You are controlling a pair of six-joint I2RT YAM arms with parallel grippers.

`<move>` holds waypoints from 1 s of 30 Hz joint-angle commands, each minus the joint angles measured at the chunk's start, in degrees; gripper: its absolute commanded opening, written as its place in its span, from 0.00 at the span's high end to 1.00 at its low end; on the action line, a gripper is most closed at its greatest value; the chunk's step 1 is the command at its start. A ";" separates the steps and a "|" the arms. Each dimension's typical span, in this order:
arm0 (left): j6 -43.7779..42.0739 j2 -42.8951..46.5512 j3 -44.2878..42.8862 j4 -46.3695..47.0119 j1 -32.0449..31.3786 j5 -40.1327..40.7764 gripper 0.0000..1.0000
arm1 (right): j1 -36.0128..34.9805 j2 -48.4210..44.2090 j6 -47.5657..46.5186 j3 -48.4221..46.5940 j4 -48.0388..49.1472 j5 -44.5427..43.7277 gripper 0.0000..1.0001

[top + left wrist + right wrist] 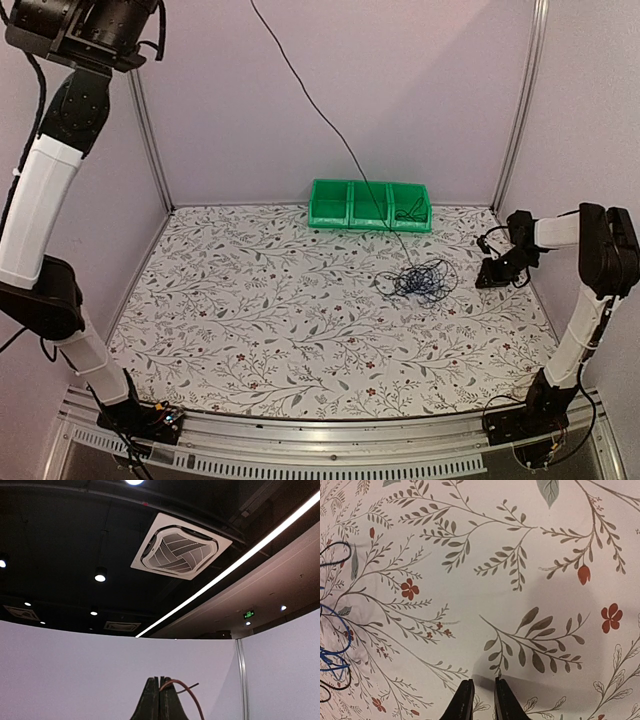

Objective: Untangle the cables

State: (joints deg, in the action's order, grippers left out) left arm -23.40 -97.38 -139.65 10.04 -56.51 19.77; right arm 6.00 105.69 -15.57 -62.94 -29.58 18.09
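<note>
Top external view: the cables [420, 280] lie tangled on the table [250, 320] near the green bin [369, 222] — one black strand climbs out of frame. Left gripper [159, 690], clenched, pinches a thin strand; right gripper [484, 685], beside the tangle, stands slightly parted — empty.

A green bin [340, 222] — three compartments side by side — sits at the far edge of a floral-print table [250, 310], by pale lilac walls [430, 90] with metal posts [518, 110]. Overhead — a square ceiling vent [180, 547], a light strip [227, 569], a green exit sign [248, 614].
</note>
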 commanded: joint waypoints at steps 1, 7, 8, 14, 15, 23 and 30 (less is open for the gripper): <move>-0.55 3.23 -0.31 5.68 0.16 1.43 1.00 | 0.42 0.82 -1.54 -1.45 -1.53 0.36 0.81; 7.68 6.59 13.86 3.87 0.78 1.30 1.00 | -0.63 -5.53 -6.89 -7.46 -7.55 14.62 0.67; 9.03 6.81 15.76 3.40 0.79 0.87 1.00 | -1.81 -7.65 -8.08 -8.40 -8.57 17.13 0.63; 14.52 6.15 21.50 0.19 0.63 -2.18 1.00 | -18.79 -14.62 -17.46 -15.32 -13.64 27.30 0.55; 14.92 5.76 21.80 0.15 0.69 -2.38 1.00 | -21.29 -15.35 -17.12 -16.49 -13.03 28.89 0.55; 14.02 0.72 18.27 0.61 0.67 -2.53 1.00 | -36.41 -12.89 2.58 -22.28 5.41 38.27 0.48; 15.50 -1.19 13.94 -2.41 0.69 -3.64 1.00 | -41.84 -7.02 8.73 -24.90 13.16 38.13 0.44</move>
State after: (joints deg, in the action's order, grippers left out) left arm -9.17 -98.52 -123.72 8.38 -56.14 17.19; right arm -34.33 96.20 -12.99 -86.98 -23.49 54.85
